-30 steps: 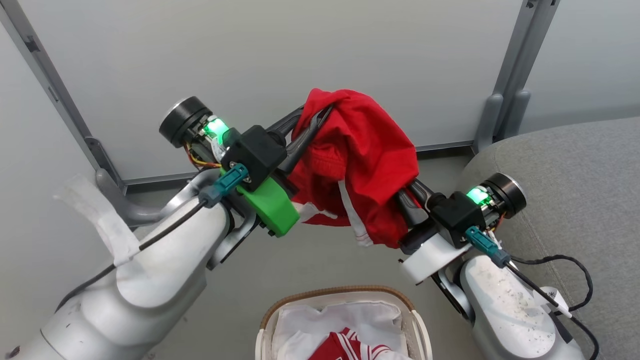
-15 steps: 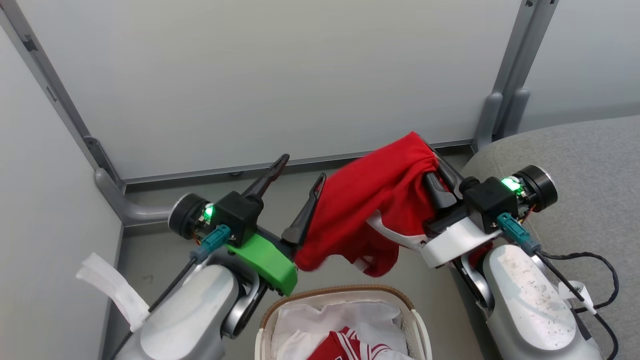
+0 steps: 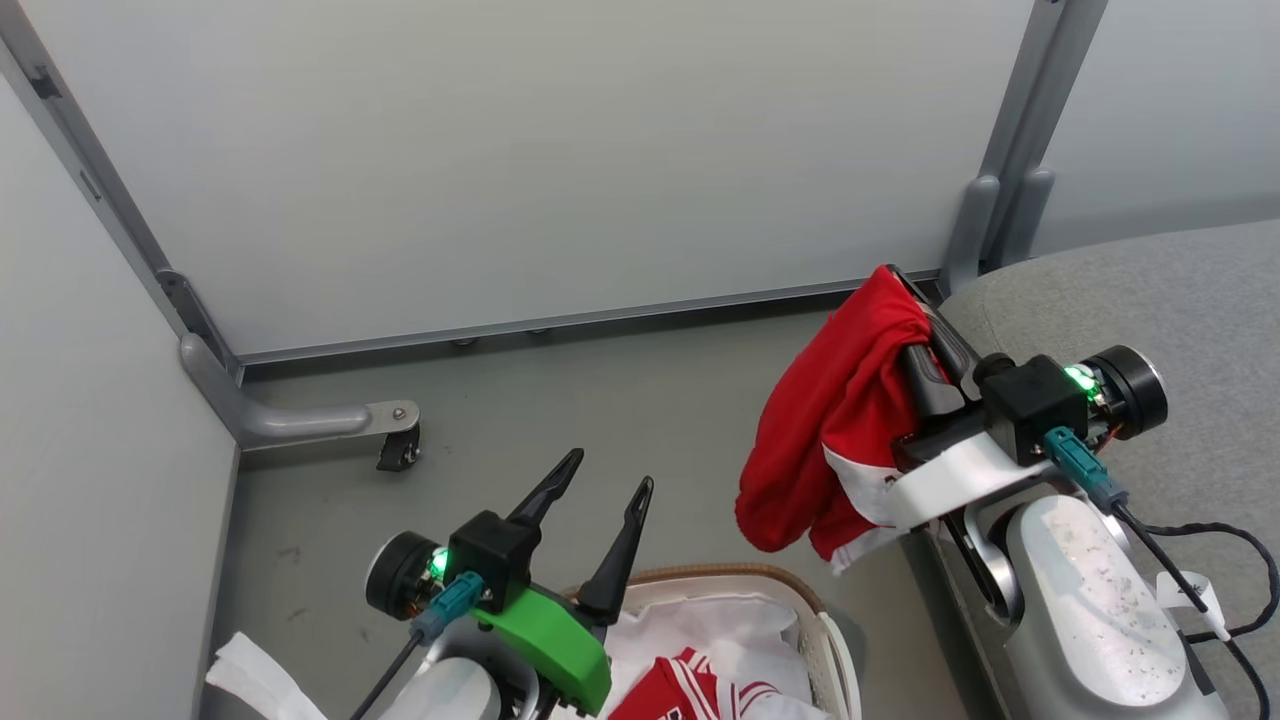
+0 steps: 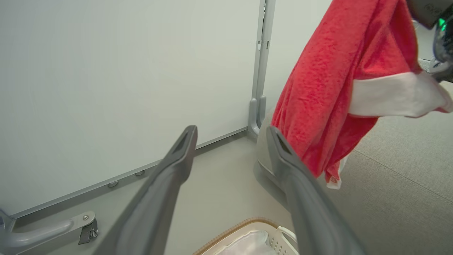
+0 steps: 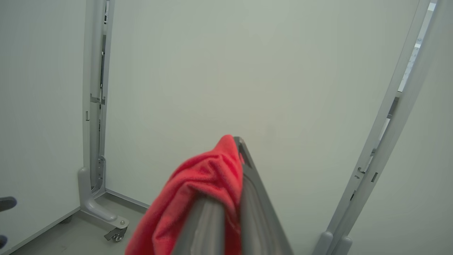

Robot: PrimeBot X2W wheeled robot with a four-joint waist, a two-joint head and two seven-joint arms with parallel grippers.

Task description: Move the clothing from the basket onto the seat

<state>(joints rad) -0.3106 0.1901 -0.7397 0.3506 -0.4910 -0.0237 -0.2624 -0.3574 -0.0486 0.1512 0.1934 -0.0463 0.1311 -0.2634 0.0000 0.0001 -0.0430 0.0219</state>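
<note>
Right fingers [image 3: 935, 335] pinch the soft red white-trimmed shorts [image 3: 830, 420] just left of the grey fabric seat [image 3: 1150, 290]; opening now may drop them on the floor [image 3: 600, 400]. Left fingers [image 3: 622, 545] stand spread.

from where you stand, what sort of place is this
Probably a lab or test bay staged as a home corner: plain pale partition panels on grey metal posts with a caster foot, a bare grey floor, and just a grey seat and a laundry basket.
</note>
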